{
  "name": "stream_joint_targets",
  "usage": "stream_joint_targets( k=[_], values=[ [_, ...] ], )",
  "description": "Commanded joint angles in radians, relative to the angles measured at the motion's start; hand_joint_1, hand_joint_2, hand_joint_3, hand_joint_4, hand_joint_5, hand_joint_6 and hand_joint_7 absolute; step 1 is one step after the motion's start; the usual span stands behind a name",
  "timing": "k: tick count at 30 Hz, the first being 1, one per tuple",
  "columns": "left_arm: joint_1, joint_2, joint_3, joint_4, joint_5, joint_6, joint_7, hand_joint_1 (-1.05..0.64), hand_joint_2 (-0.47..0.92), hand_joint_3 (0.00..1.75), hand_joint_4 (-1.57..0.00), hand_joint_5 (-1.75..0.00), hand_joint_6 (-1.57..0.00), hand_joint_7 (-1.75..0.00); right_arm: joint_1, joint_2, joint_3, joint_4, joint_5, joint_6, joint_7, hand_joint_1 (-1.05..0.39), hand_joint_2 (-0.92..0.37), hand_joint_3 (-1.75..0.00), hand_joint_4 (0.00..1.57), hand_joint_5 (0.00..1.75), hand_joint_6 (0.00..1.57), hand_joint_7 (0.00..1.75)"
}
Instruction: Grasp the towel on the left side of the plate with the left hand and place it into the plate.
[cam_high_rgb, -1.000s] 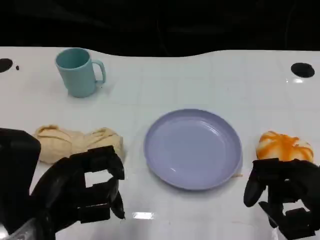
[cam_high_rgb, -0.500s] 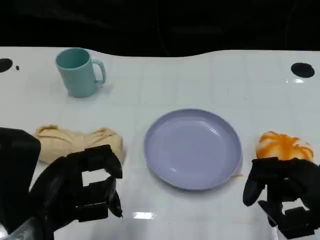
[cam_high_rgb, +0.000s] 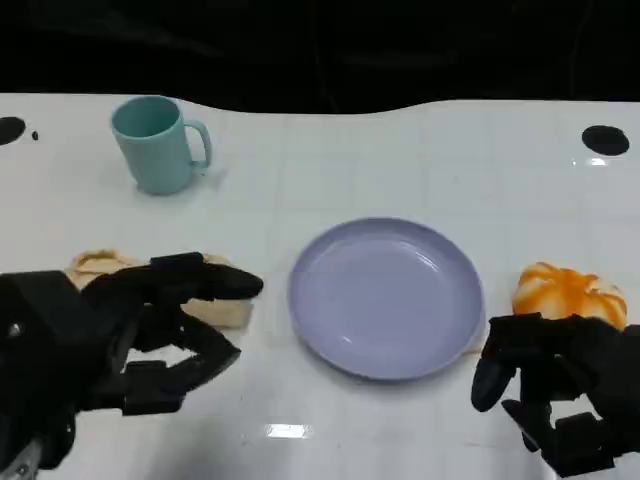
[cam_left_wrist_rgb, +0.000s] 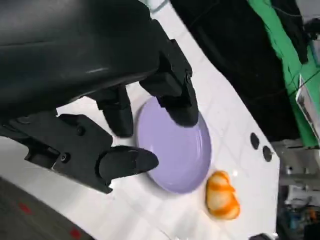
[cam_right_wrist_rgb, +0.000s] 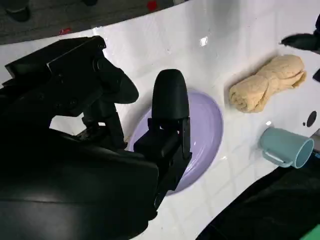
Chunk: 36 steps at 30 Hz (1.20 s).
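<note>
Left hand (cam_high_rgb: 150, 335) was on the near side of the towel (cam_high_rgb: 215, 300), fingers (cam_high_rgb: 210, 283) spread wide, holding nothing; thumb side sat on the near side, the long fingers were in the air short of the roll. Towel (beige, rolled, lying crosswise) sat on the table (cam_high_rgb: 400, 160) just left of the plate (cam_high_rgb: 385, 297), close to its rim but apart from it; the right wrist view showed it (cam_right_wrist_rgb: 267, 82) whole, one end thicker, a pinch in the middle; contact between hand and cloth couldn't be told from the head view.

Step in hand, as I read it: opening near the towel; nothing lifted yet, plate bare.

How to do it well, judgement only:
- drop the palm until the fingers straddle the roll, not just brush the top; cloth compresses, so close fully;
- grab near the pinched middle so both ends hang evenly; an end grip likely unrolls it;
- lift clear of the plate rim before moving across; dragging could shove the plate;
- release over the plate centre, low.

Right hand (cam_high_rgb: 555, 385) was parked at the near right of the plate, fingers curled in on nothing; orange-and-white cloth (cam_high_rgb: 570, 290) lay beyond it, teal mug (cam_high_rgb: 155, 143) at far left; neither was in the path.
</note>
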Motion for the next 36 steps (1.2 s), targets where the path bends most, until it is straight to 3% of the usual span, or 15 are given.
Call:
stream_joint_targets(
  k=[1, 9, 14, 20, 24, 36],
  values=[
    [-0.057, 0.102, -0.026, 0.025, 0.140, -0.072, -0.032, -0.37, 0.92, 0.21, -0.17, -0.73, -0.39, -0.09, -0.014, -0.001, 0.001, -0.007, -0.004, 0.011, -0.005, 0.04, -0.59, -1.05, 0.69, 1.75, 0.67, 1.48],
    [-0.184, 0.190, -0.133, 0.169, 0.438, -0.184, -0.021, -0.49, 0.92, 0.02, -0.14, -0.57, -0.31, -0.01, -0.011, 0.002, 0.008, -0.004, -0.009, 0.002, -0.009, 0.03, -0.59, -1.06, 0.70, 1.75, 0.68, 1.48],
    [-0.263, 0.207, -0.231, 0.259, 0.687, -0.216, -0.005, -0.58, 0.90, 0.01, -0.22, -0.40, -0.31, -0.01, -0.012, 0.001, 0.014, -0.010, -0.014, 0.013, -0.014, 0.04, -0.58, -1.06, 0.70, 1.75, 0.68, 1.48],
    [-0.377, 0.173, -0.313, 0.427, 0.838, -0.241, -0.024, -0.58, 0.87, 0.00, -0.30, -0.36, -0.35, -0.02, -0.011, 0.005, 0.015, -0.007, -0.013, 0.008, -0.016, 0.04, -0.59, -1.06, 0.70, 1.75, 0.68, 1.48],
    [-0.438, 0.145, -0.347, 0.559, 0.866, -0.266, -0.029, -0.58, 0.86, 0.00, -0.38, -0.23, -0.37, -0.01, -0.012, 0.005, 0.020, -0.010, -0.019, 0.011, -0.018, 0.04, -0.59, -1.06, 0.70, 1.75, 0.67, 1.48],
    [-0.624, 0.017, -0.446, 1.081, 0.914, -0.380, 0.072, -0.52, 0.87, 0.01, -0.57, -0.10, -0.46, -0.02, -0.010, 0.008, 0.027, 0.003, -0.025, -0.016, -0.023, 0.04, -0.57, -1.08, 0.70, 1.74, 0.69, 1.46]
  ],
)
